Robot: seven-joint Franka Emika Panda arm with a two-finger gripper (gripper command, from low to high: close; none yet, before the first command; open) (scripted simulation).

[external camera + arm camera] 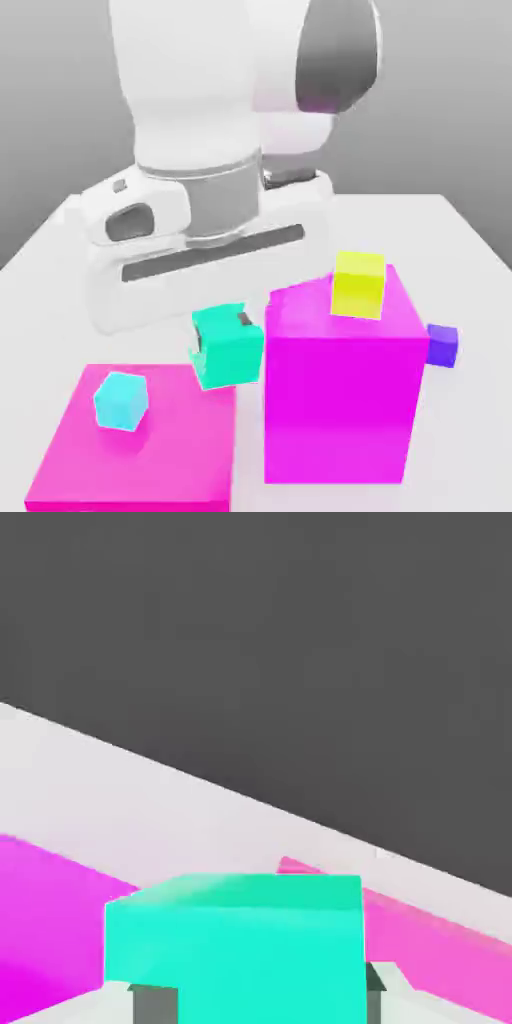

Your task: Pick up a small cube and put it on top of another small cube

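Note:
A teal-green small cube (228, 347) hangs high above the white table, between the flat magenta slab (150, 450) and the tall magenta block (340, 395). My gripper (222, 335) is shut on this cube, with a dark finger pad showing at the cube's upper right edge. In the hand view the same teal-green cube (240, 942) sits between my grey fingers (155, 1004). A light cyan cube (121, 400) rests on the flat magenta slab, to the exterior view's left of the held cube. A yellow cube (359, 284) stands on top of the tall magenta block.
A little purple cube (442, 345) lies on the white table (460, 260) at the exterior view's right of the tall magenta block. The arm's white body (200, 150) looms over the scene from behind.

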